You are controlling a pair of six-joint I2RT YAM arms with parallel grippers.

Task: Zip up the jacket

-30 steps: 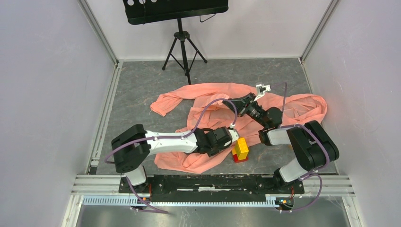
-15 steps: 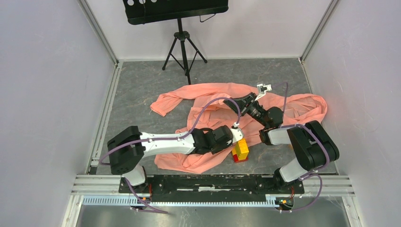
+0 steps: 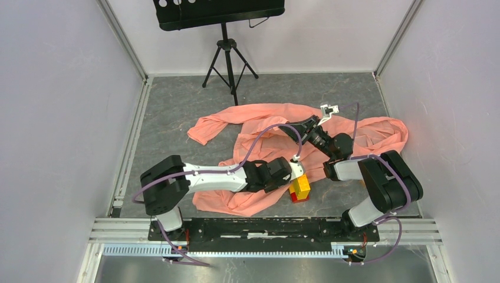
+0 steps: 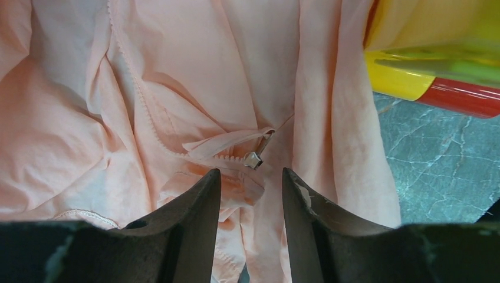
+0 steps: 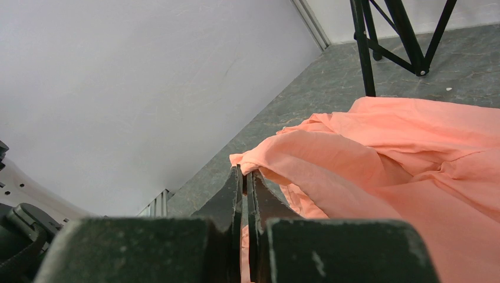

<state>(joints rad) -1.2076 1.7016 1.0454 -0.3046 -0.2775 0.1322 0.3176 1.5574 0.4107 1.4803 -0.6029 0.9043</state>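
top view: a large salmon-pink jacket of thin soft fabric (image 3: 259,118) lies crumpled mid-way across the grey marbled table (image 3: 177,112). one sleeve trails left and another bunch reaches toward the right wall. the left gripper (image 3: 295,170) sits low over the jacket's near part, just beside a small yellow-and-red block stack (image 3: 301,187). the right gripper (image 3: 289,128) is over the jacket's middle. a black tripod stand (image 3: 229,53) is at the far end, one leg reaching the jacket's far edge.

from above i cannot read either jaw state.

left wrist view: jaws spread. the dark fingers (image 4: 197,203) sit either side of the small metal zipper pull (image 4: 255,159), apart from it. a line of zipper teeth curves up and left from the pull. the block stack fills the upper right corner. the pull shows only in this view.

right wrist view: jaws pressed nearly together, pinching a fold of the jacket's edge at the tips.
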